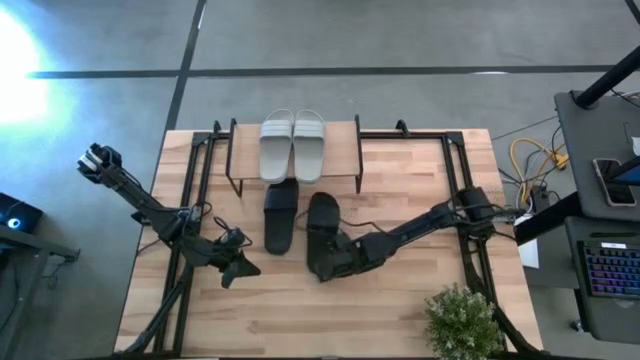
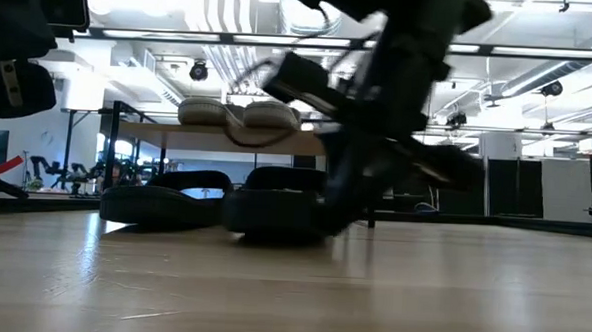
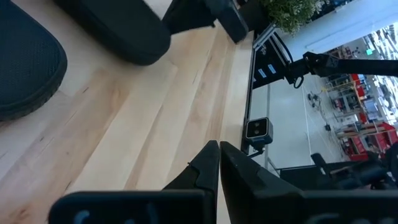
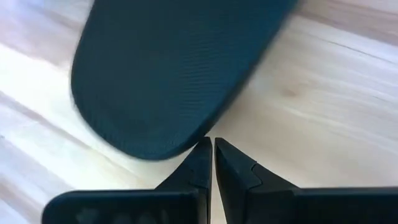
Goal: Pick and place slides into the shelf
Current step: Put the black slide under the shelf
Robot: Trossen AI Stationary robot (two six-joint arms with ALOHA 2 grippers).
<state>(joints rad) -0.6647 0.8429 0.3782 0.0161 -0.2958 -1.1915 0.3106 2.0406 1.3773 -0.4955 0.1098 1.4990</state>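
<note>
The pale grey slides (image 1: 293, 146) lie side by side on the shelf (image 1: 343, 150) at the table's (image 1: 420, 300) far edge. One black slide (image 1: 280, 215) lies half under the shelf, the other black slide (image 1: 322, 225) just beside it near the table's middle. The right hand (image 1: 325, 268), fingers together, sits at that slide's near end. The left hand (image 1: 238, 268), fingers together, rests toward the left edge. No writing is readable.

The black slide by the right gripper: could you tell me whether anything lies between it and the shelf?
Nothing visible does. The right gripper, fingers shut, sits at the heel end of that black slide, whose toe end points at the shelf across bare table. The other black slide lies beside it, off that line.
</note>
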